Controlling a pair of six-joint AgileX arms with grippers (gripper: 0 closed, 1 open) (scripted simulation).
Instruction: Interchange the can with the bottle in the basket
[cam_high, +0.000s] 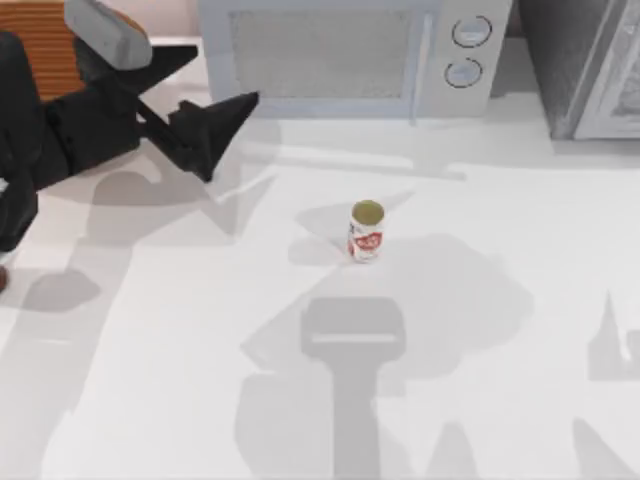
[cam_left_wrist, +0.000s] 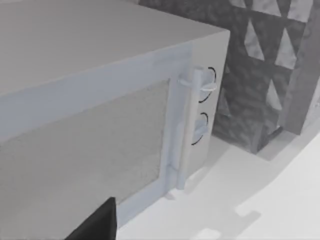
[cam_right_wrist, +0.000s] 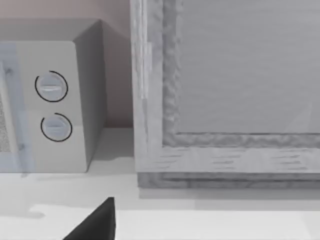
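1. Judging by the scene, the swap has not begun: the can (cam_high: 367, 231) stands upright and untouched on the counter (cam_high: 480, 400).
2. The left hand (cam_high: 225, 125) hangs before the microwave (cam_high: 350, 55), up and left of the can, well apart; I cannot tell its grip.
3. The basket (cam_high: 40, 45) lies beyond the left arm, far left of the can.
4. Next, that hand likely must reach the basket.

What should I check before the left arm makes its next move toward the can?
1. Can upright on the table: ok.
2. Path from the left gripper to the can free of obstacles: ok.
3. Left gripper empty: ok, nothing between its fingers.
4. Basket reachable: cannot tell, mostly hidden behind the left arm.
5. Bottle inside basket: cannot tell.
6. Microwave door closed: ok.
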